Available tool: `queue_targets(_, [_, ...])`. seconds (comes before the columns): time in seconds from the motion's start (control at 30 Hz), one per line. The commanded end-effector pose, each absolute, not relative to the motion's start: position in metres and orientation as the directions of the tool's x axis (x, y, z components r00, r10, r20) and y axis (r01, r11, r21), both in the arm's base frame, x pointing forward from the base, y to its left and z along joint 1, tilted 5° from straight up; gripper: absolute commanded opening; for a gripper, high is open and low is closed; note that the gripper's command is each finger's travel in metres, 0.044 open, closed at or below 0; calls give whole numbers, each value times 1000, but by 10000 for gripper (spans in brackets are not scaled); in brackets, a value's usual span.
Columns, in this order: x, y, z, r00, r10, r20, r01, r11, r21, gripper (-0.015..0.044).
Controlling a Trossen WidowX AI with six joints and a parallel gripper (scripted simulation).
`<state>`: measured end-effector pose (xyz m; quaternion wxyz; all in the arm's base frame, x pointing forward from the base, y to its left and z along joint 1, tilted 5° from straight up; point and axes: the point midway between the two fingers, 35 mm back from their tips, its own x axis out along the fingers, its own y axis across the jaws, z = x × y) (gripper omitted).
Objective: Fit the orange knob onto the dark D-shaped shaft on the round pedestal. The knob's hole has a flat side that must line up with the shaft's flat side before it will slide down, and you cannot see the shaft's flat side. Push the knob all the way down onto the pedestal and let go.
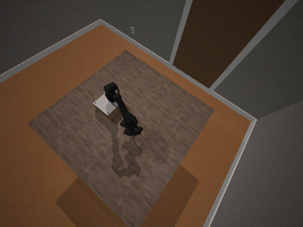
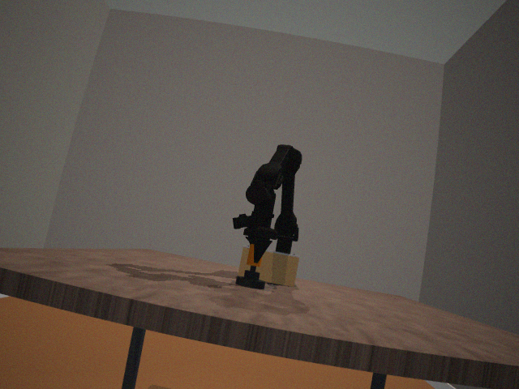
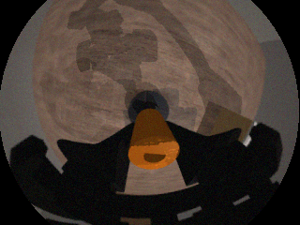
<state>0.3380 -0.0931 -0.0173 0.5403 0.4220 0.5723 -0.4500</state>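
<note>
The orange knob (image 2: 250, 256) (image 3: 151, 133) is upright between the fingers of my gripper (image 2: 255, 260) (image 3: 150, 124), which is shut on it. In the wrist view its near end shows a dark D-shaped opening. The dark round pedestal (image 2: 250, 283) (image 3: 161, 101) stands on the table directly below. A short length of the dark shaft (image 2: 252, 269) shows between the knob's lower end and the pedestal's stepped top. The knob is at the shaft's top, not down on the pedestal. I cannot tell whether the shaft's tip is inside the hole, and its flat side is hidden. The top view hides knob and pedestal behind the arm.
The arm's base stands by a pale yellow block (image 2: 286, 270) (image 3: 228, 123) with a light metal top plate (image 1: 103, 103), behind the pedestal in the exterior view. The wooden table (image 1: 166, 102) (image 2: 176, 299) carries the arm's shadows.
</note>
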Motion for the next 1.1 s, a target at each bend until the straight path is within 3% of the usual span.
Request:
queue_targets(0.0, [340,-94,-17,-52,-8,-999,971,233,-52,0])
queue_targets(0.23, [339,-94,-13,-52,-8,-999,973,224,-52,0])
queue_targets(0.47, [336,-93,-11,-52,-8,-999,998,25,-52,0])
queue_targets(1.07, [336,-93,-14,-52,-8,-999,998,25,-52,0])
